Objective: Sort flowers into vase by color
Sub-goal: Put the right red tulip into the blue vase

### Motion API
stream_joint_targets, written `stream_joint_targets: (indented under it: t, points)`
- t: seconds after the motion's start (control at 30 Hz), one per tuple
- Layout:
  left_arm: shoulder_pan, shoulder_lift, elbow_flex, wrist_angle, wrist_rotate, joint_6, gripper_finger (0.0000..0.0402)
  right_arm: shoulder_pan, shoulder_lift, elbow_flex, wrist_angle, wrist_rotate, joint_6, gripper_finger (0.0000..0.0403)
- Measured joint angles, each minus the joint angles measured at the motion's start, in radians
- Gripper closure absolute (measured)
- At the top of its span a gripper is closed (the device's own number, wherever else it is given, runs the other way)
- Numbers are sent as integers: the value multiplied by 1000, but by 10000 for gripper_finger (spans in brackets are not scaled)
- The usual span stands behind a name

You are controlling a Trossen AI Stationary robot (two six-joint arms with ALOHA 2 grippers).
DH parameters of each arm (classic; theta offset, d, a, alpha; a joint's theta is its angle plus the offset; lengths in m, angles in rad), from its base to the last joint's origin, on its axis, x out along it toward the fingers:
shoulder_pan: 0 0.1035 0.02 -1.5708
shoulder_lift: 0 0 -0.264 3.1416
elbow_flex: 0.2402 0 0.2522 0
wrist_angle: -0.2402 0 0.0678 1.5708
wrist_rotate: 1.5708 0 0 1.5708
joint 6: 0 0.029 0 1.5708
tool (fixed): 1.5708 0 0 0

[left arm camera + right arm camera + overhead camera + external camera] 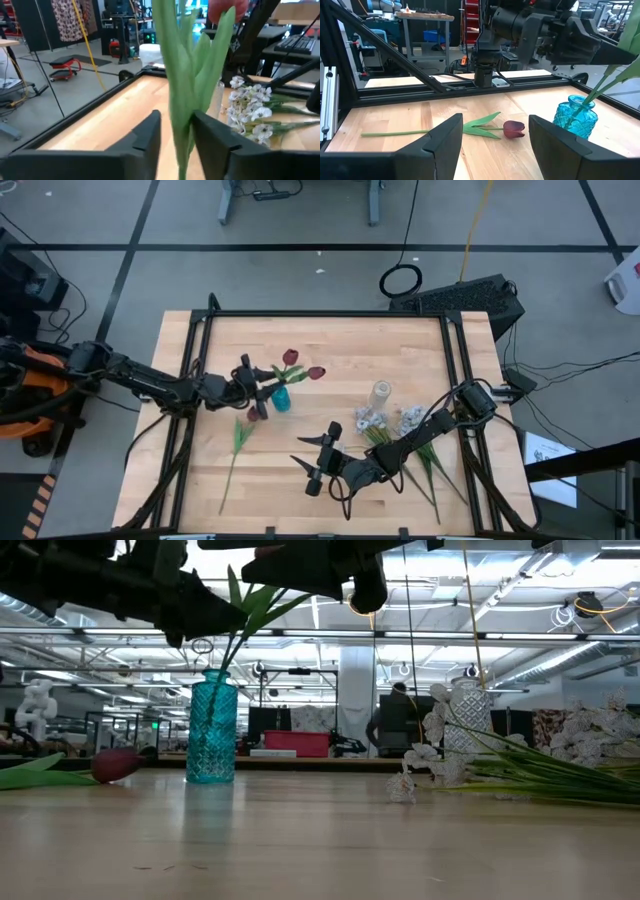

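1. Over the teal vase (281, 399), my left gripper (243, 385) is closing on the green stem of a red flower (291, 358); the left wrist view shows the stem (176, 100) between my fingers (145, 135).
2. That stem (228, 655) runs down into the vase's mouth in the low view, so I judge this flower is partly seated but not let go.
3. A second red head (316, 373) shows just beside the first, past the vase from my left gripper; I cannot tell whether its stem is in the vase.
4. One red tulip (513, 128) lies flat on the table (330, 340) near the vase, on the side toward my left arm.
5. My right gripper (318, 458) hangs released and empty, well apart from the vase.
6. The clear vase (381, 392) looks empty, and the white sprays (368, 419) lie on the table just beside it, unsorted.
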Motion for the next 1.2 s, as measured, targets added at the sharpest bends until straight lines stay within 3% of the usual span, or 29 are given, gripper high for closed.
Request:
stream_joint_targets:
  t: [0.2, 0.33, 1.0, 1.2]
  points:
    - [-1, 0, 0, 102, 0, 6, 375, 0, 0, 0, -5, 0, 0, 186]
    - [-1, 0, 0, 126, -1, 6, 393, 0, 0, 0, -11, 0, 0, 186]
    - [-4, 0, 0, 108, -91, -2, 364, 2, 0, 0, -24, -1, 8, 186]
    - [-4, 0, 0, 104, -105, -2, 307, 2, 0, 0, -24, -1, 8, 186]
